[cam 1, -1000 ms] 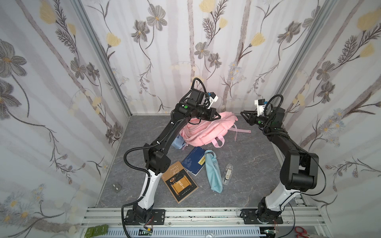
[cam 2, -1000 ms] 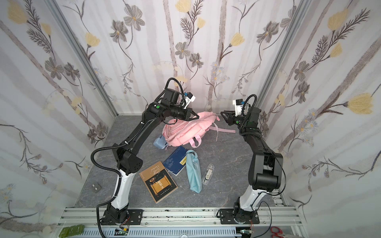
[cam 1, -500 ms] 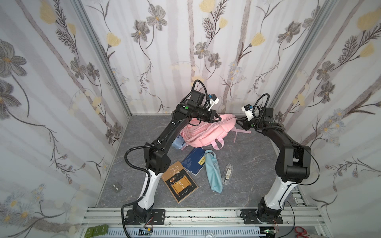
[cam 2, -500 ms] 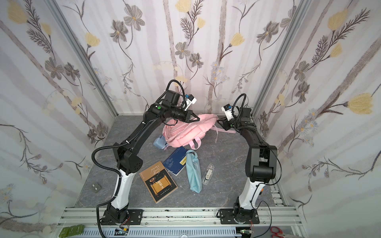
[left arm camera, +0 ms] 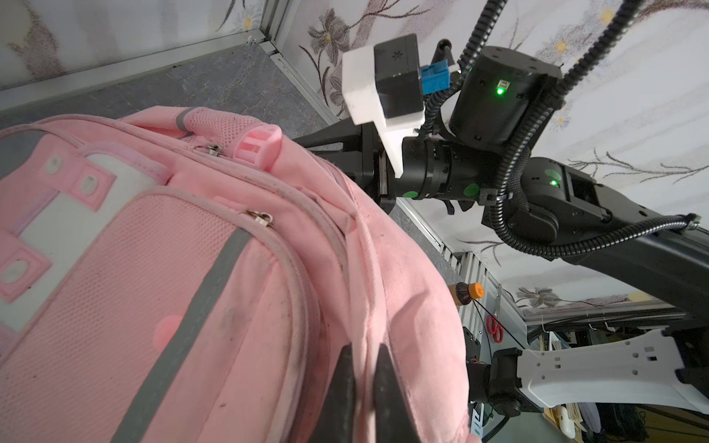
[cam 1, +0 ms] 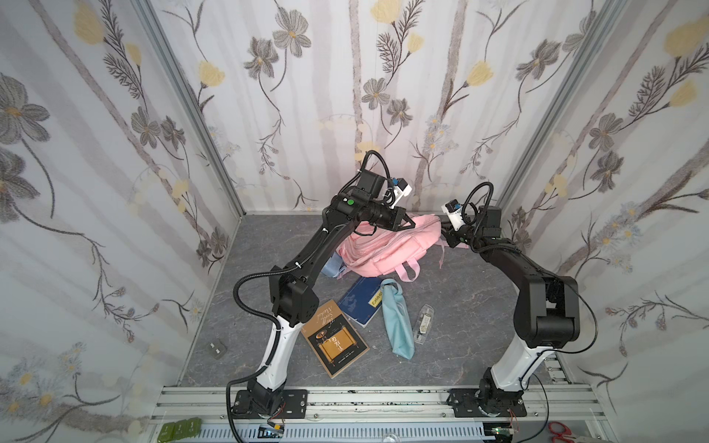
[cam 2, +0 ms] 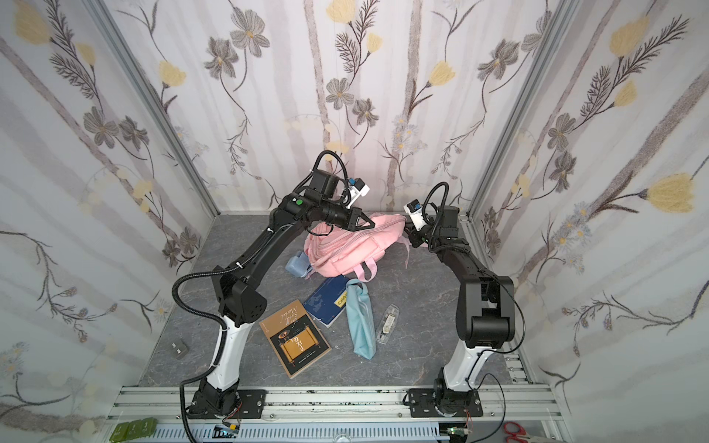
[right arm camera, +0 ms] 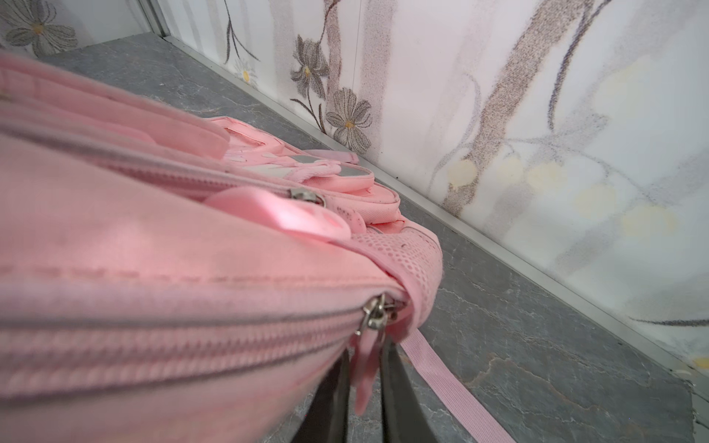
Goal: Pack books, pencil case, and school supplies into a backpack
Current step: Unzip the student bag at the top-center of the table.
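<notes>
Grey stone-look counter [cam 1: 460, 291] boxed in by flowery walls [cam 1: 345, 76], and the bag [cam 1: 387, 245] sits right at the back, so there's not much room behind it. The left hand [left arm camera: 364, 356] is pinched shut on a fold of fabric along the bag's top. The right hand [right arm camera: 366, 351] is still closing around the pink zip pull [right arm camera: 364, 383] at the bag's end, the one toward the right-hand wall. My worry is that the pull is a small floppy tab, so a tug at a bad angle could slide it straight out of the fingers. The slider [right arm camera: 374, 312] also sits right at the end of its track by the mesh pocket, so it might jam there. If the left pinch lets go, I reckon the whole bag just drags instead of unzipping, and a loose strap [right arm camera: 452, 387] lying on the counter under the right hand could snag. The blue box [cam 2: 297, 264] is tucked against the bag's left side and the navy book [cam 1: 360, 303] lies just in front, so a sliding bag would shove both. The pencil case [cam 1: 399, 326], clear case [cam 1: 424, 326] and brown book [cam 1: 337, 341] lie further forward, none packed yet. The open room is the front-right of the counter. The back wall and right corner are tight for that right arm.
</notes>
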Robot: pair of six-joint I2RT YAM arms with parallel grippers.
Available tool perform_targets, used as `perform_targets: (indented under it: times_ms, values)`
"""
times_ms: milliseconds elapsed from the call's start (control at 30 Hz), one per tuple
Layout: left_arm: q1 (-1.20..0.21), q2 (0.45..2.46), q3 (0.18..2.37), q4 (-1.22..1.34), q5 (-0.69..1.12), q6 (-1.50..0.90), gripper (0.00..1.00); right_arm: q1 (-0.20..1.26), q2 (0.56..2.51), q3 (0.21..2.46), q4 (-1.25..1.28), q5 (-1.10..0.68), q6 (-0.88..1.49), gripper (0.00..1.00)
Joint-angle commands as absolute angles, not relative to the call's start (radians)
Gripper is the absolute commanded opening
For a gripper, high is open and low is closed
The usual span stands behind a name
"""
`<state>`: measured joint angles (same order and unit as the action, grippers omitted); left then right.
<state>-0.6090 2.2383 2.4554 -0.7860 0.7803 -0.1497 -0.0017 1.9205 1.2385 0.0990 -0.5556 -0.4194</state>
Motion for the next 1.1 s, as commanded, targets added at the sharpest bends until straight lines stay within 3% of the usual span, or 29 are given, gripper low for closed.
perform_targets:
  times_ms: [0,467,1067]
  values:
    - [-0.614,2.239,2.471,-0.730,0.807,-0.112,0.00,0.000,1.903,1.218,0.189,-0.537,-0.399,0.13]
    - [-0.615,2.238,2.476,-0.770,0.718,-0.116,0.00,-0.011,1.883,1.199,0.279,-0.536,-0.290,0.00]
    - [-0.635,2.265,2.562,-0.879,0.418,-0.170,0.00,0.129,1.633,1.054,0.346,-0.288,-0.458,0.00]
